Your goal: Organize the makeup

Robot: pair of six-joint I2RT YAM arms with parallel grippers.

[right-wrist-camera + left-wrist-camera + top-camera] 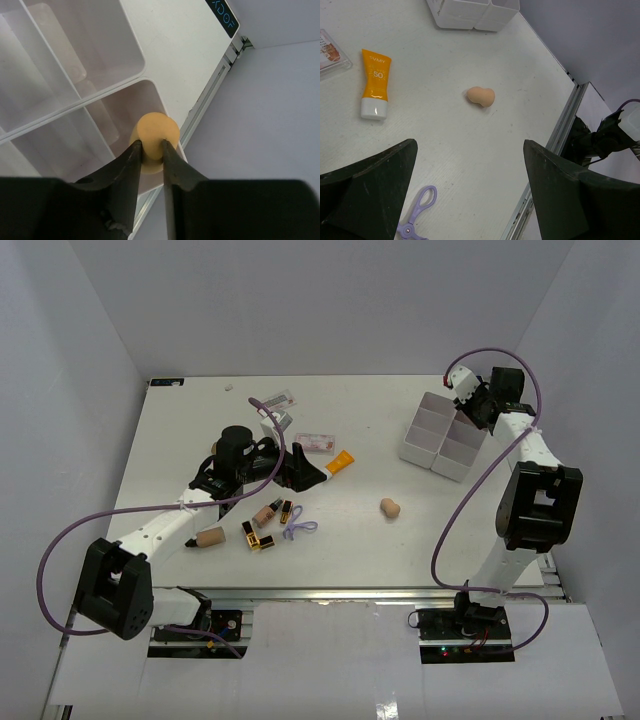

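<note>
My right gripper (150,145) is shut on a beige sponge (156,132) and holds it above a compartment of the white tray (100,90), at the tray's far right side (445,435). My left gripper (312,475) is open and empty above the table, near the white-capped orange tube (340,462) (376,82). Another beige sponge (390,507) (480,96) lies mid-table. A third sponge (210,537), a tan foundation bottle (267,512) and gold-and-black lipstick tubes (256,537) lie by the left arm. Flat clear packets (313,441) lie further back.
A purple eyelash curler (298,528) (415,217) lies beside the lipsticks. A second packet (277,400) lies near the back. The table's front rail (555,150) runs close to the left gripper's right finger. Grey walls enclose the table on three sides.
</note>
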